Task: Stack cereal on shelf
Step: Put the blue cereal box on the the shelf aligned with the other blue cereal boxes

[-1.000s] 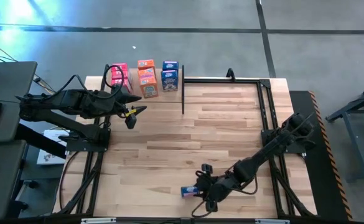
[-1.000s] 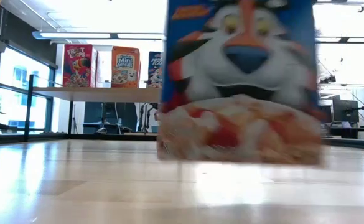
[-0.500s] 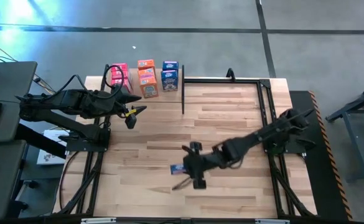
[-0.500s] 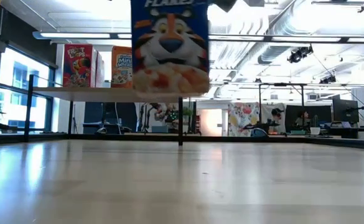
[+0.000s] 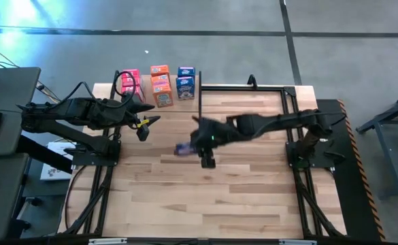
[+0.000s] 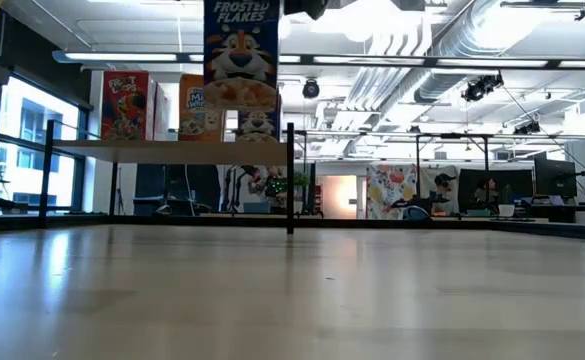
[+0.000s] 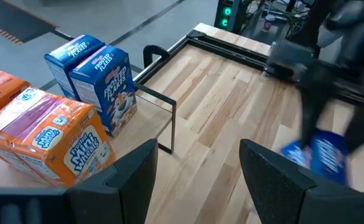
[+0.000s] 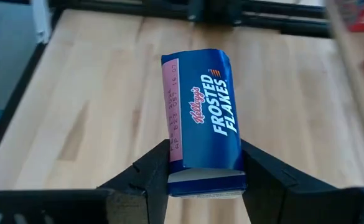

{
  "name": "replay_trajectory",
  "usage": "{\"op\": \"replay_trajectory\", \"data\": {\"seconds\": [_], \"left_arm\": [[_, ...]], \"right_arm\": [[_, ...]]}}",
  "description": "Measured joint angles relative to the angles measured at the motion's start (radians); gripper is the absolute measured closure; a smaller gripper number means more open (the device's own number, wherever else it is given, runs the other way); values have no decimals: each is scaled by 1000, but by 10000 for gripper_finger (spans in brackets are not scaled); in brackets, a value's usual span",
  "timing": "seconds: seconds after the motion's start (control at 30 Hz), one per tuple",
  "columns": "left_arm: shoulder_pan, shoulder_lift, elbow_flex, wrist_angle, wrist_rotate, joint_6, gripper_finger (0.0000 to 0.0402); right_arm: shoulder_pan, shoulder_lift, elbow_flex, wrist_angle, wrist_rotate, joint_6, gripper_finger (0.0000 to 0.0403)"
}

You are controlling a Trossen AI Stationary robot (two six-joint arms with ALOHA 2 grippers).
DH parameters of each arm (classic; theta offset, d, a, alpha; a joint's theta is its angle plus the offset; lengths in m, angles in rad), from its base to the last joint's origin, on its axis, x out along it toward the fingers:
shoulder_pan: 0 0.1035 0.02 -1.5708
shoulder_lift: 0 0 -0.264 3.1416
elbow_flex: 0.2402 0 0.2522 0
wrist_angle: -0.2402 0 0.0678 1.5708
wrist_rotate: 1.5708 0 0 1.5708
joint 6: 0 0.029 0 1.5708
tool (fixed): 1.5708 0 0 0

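Note:
My right gripper (image 5: 200,145) is shut on a blue cereal box (image 5: 184,148) over the middle of the table. The low view shows that box (image 6: 240,55) upright, higher than the shelf board (image 6: 172,150). On the shelf stand pink-red boxes (image 6: 124,104), orange boxes (image 6: 194,110) and blue boxes (image 6: 257,125); the orange boxes (image 7: 51,137) and blue boxes (image 7: 98,78) also show in the left wrist view. My left gripper (image 5: 147,123) is open and empty, just near of the shelf at the table's left. My right gripper pinches the blue box between its two fingers (image 8: 149,174), one on each of two opposite faces, at the end of its top panel (image 8: 206,177) nearest the wrist. The fingers come slanting down from the table's right. The box hangs upright, lifted clear of the table, its front toward the near edge.
The shelf's black post (image 5: 200,102) stands just far of the held box. A black metal frame (image 5: 253,87) runs along the table's far right part. Plank tabletop (image 5: 205,197) stretches toward the near edge. A desk (image 5: 1,102) stands left of the table.
My right gripper has gone from the table's near edge toward the far edge and the left, toward the shelf, and has risen. The blue box has gone with it, upright, from just above the table to above shelf height.

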Motion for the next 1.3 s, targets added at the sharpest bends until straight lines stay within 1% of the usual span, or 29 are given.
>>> {"op": "replay_trajectory", "data": {"seconds": [0.13,0.37,0.5,0.67,0.8,0.9,1.03,1.13,1.3], "left_arm": [[0,0,0,0,0,0,183],[0,0,0,0,0,0,183],[0,0,0,0,1,3,183],[0,0,0,0,-5,44,183],[0,0,0,0,-62,47,183],[0,0,0,0,-153,84,183],[25,0,0,0,-250,123,183],[58,0,0,0,-278,128,183],[99,0,0,0,-281,194,183]], "right_arm": [[-91,0,47,-35,-33,-46,250],[-241,0,99,-32,-111,-110,250],[-309,0,108,-27,-144,-143,250],[-378,0,108,-19,-203,-192,250],[-413,0,106,5,-246,-216,250],[-428,0,106,24,-292,-225,250],[-435,2,106,27,-302,-248,250],[-436,3,106,32,-301,-254,250],[-446,3,105,33,-301,-266,250]]}}
